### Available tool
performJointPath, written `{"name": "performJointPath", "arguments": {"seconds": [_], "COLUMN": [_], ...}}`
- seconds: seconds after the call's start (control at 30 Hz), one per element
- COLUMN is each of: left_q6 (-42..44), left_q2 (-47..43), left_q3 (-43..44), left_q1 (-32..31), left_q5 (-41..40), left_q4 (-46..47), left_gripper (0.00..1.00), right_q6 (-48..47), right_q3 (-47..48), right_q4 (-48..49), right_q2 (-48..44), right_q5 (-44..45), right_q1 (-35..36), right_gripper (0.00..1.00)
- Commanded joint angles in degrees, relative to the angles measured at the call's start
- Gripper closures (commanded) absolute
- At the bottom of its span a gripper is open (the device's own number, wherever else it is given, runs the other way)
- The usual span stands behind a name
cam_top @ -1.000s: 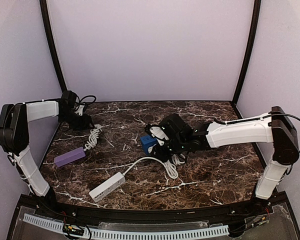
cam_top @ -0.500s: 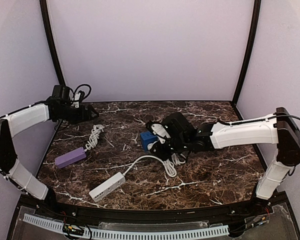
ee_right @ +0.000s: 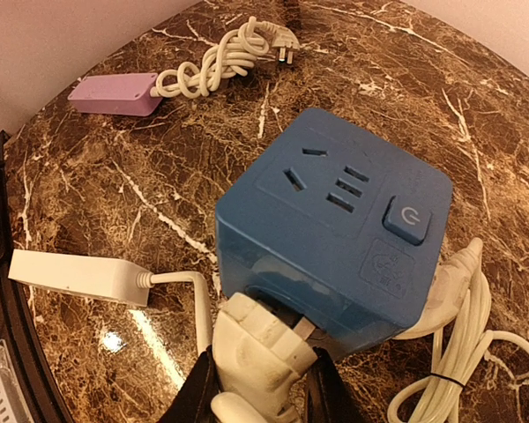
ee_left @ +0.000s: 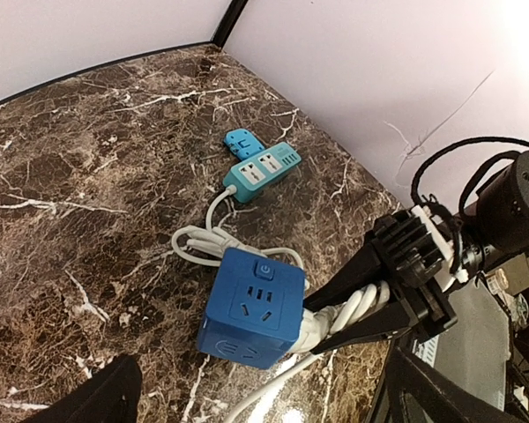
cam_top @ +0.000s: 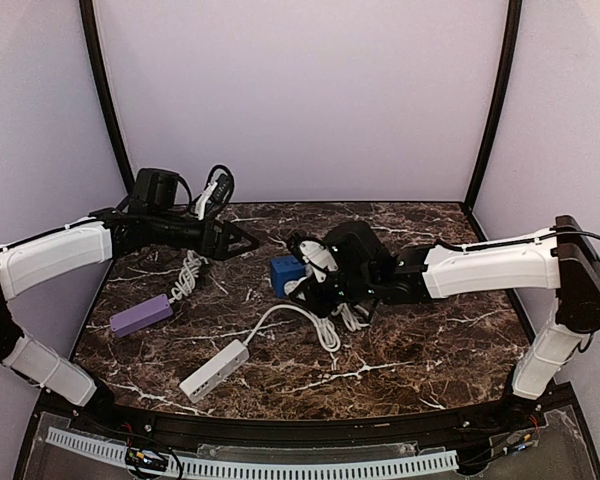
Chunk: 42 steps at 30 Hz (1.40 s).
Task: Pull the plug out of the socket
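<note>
The bright blue cube socket hangs in the air above the marble table near the middle, held up by the plug in my right gripper. A white plug sticks in its lower side, tilted, with a metal prong showing in the gap. My right gripper is shut on the plug; in the top view the gripper is just right of the cube. My left gripper is open and empty, in the air a little left of the cube. In the left wrist view the cube lies between and beyond the open left gripper.
A purple power strip with a coiled white cable lies at the left. A white power strip lies near the front, its cable running to the plug. A teal power strip lies beyond the cube. Loose white cable lies under the right wrist.
My left arm has swung from the far left corner toward the middle, its open gripper now near the cube. The right gripper and cube have shifted slightly left.
</note>
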Motion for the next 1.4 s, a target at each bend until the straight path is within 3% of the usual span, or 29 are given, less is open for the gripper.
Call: {"name": "performJointPath", "arguments": {"seconds": [0.0,0.17,0.5,0.9,1.17,1.37], "left_q6": [4.2,8.0,9.4,10.3,10.4,10.4], "left_q2": [3.0,7.6,14.5,16.9,18.2,18.4], "left_q3": [0.0,2.4,6.7,8.9,9.2,9.1], "left_q1": [-2.0,-5.0,-7.1,-7.8,-8.8,-9.2], "left_q5": [-0.2,-2.4,1.9,1.5,4.6,6.5], "left_q4": [-3.3,-6.3,-7.5,-8.9,-9.2,-9.2], "left_gripper": [0.01,0.01,0.07,0.29,0.34,0.54], "right_q6": [-0.2,-0.2,-0.6,-1.2,-1.0,-0.6], "right_q3": [3.1,3.2,3.5,3.7,4.5,4.3], "right_q4": [8.7,8.8,8.0,7.5,6.9,7.0], "right_q2": [-1.6,-1.6,-1.3,-0.9,0.4,0.4], "right_q5": [-2.0,-3.0,-3.8,-4.8,-5.6,-5.7], "right_q1": [0.9,1.0,1.2,1.3,1.3,1.2], "right_gripper": [1.00,1.00,1.00,1.00,1.00,1.00]}}
